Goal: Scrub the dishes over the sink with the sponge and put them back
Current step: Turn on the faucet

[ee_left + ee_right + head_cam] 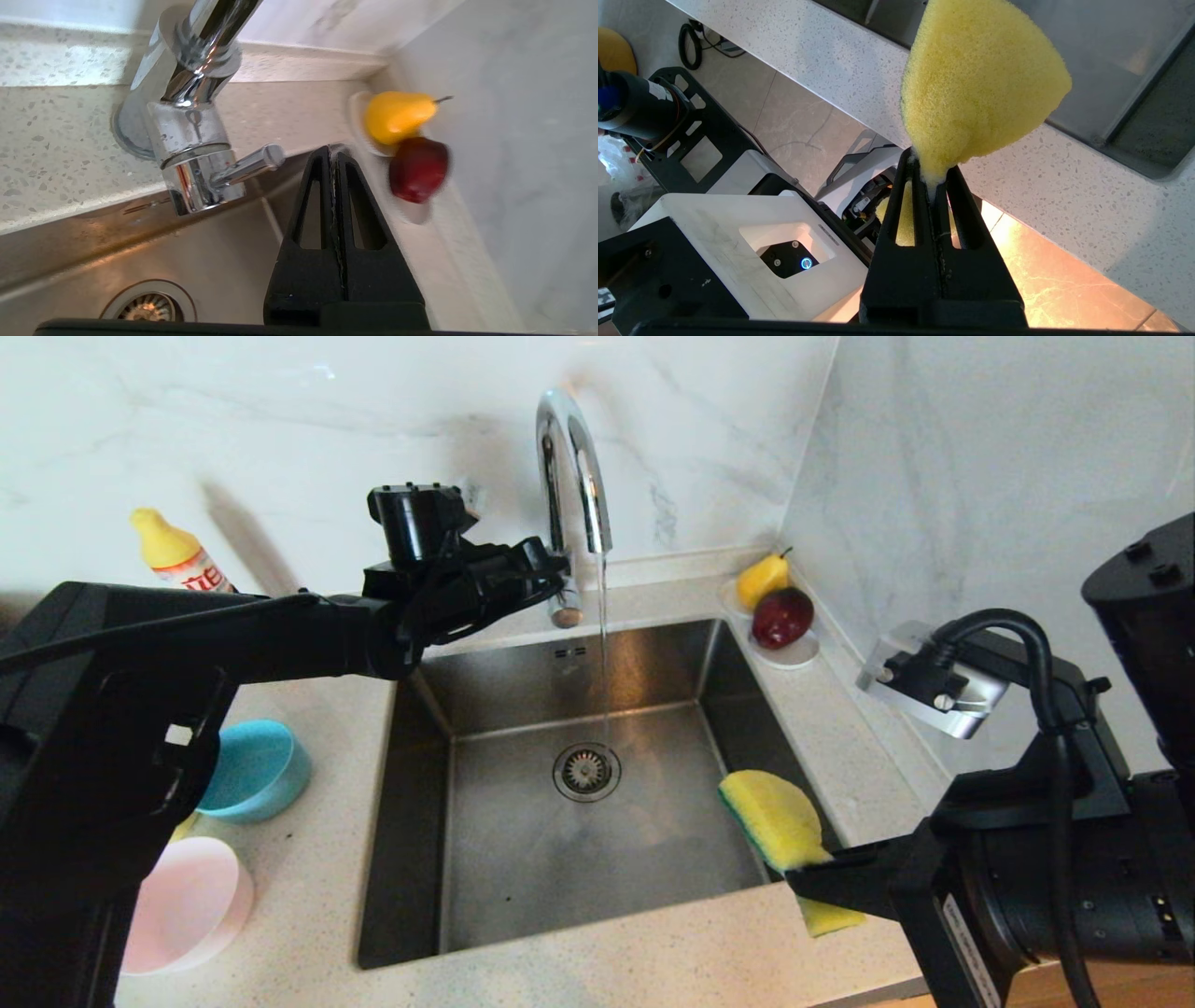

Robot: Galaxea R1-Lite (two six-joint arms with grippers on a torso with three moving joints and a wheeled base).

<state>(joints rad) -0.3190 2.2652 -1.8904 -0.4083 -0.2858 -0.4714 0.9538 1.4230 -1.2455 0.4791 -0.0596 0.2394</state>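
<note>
Honestly, with the right gripper point(930, 175) pinching only the sponge point(773, 817) by its narrow tail over the sink's point(523, 868) near right corner, and the left gripper point(332, 156) closed empty beside the running tap's lever point(250, 164), I reckon hard scrubbing could tug that sponge loose.

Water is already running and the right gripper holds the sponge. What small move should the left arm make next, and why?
Probably draw the left gripper back from the tap lever toward the blue bowl. It is shut and empty beside the lever, water is flowing into the sink, and the right gripper is shut on the sponge, but no dish is held.
</note>
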